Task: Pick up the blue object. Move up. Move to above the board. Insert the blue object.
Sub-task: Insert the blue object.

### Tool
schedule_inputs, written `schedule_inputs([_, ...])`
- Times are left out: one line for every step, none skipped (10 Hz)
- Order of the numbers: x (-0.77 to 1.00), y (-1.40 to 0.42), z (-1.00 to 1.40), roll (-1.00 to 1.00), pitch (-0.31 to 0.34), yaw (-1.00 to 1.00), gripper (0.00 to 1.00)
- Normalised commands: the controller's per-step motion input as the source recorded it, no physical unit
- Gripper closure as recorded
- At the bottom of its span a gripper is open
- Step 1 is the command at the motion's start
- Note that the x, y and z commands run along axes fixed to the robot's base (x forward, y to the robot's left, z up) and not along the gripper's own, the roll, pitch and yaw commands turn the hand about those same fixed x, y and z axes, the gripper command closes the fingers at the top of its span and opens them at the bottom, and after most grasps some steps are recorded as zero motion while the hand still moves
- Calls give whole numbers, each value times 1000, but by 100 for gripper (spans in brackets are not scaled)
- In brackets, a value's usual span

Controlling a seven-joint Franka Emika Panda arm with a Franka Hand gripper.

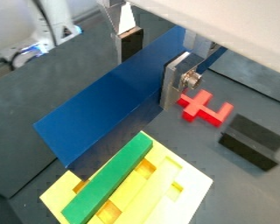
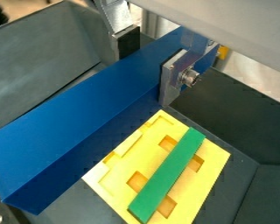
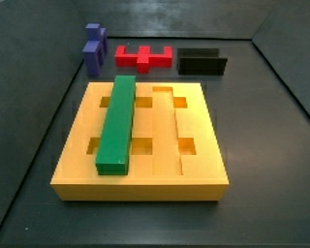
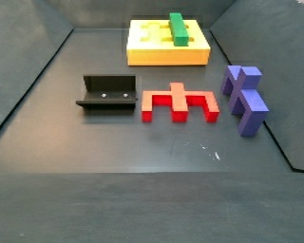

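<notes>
Underneath everything lies a dark grey floor (image 4: 104, 152) closed in by low dark walls, seen in both side views. Neither side view catches the arm; only the wrist views show the gripper (image 1: 150, 61), which hangs high over the floor with its silver fingers (image 2: 178, 75) clamped on the blue bar (image 2: 95, 118), one plate flat against each long side. The blue bar runs out past the fingers, sloping down toward the board (image 2: 125, 162) and hovering clear above it in both wrist views.

The board (image 3: 197, 160) is a yellow slab with grooves and square holes, and the green bar (image 3: 116, 121) lies lengthwise in one of its grooves. Beyond the board in a side view stand the red piece (image 3: 142, 56), the black fixture (image 3: 203, 62) beside it, and the purple stepped block (image 3: 93, 48) on the red piece's other side, all apart from the board.
</notes>
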Motion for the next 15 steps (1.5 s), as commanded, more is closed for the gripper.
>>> schedule_inputs([0, 0, -31, -34, 0, 0, 100])
schedule_inputs([20, -40, -349, -244, -123, 0, 100])
schedule_inputs([17, -111, -397, -321, -169, 0, 100])
schedule_inputs([23, -123, -383, -329, -176, 0, 100])
schedule_inputs([17, -91, -429, -311, -171, 0, 100])
schedule_inputs([0, -71, -549, -254, -151, 0, 100])
schedule_inputs([0, -157, -711, -111, -194, 0, 100])
schedule_inputs([0, -154, -757, 0, -247, 0, 100])
schedule_inputs([0, -171, -746, 0, -244, 0, 100])
schedule_inputs([0, -209, -711, 0, -229, 0, 100])
schedule_inputs([80, -160, -591, -3, -147, 0, 100])
schedule_inputs([180, -123, -603, -41, -101, -14, 100])
schedule_inputs([234, -140, -611, -27, -96, -14, 100])
schedule_inputs([240, -151, -611, -11, -86, -14, 100])
schedule_inputs([211, -154, -531, 0, -37, 0, 100])
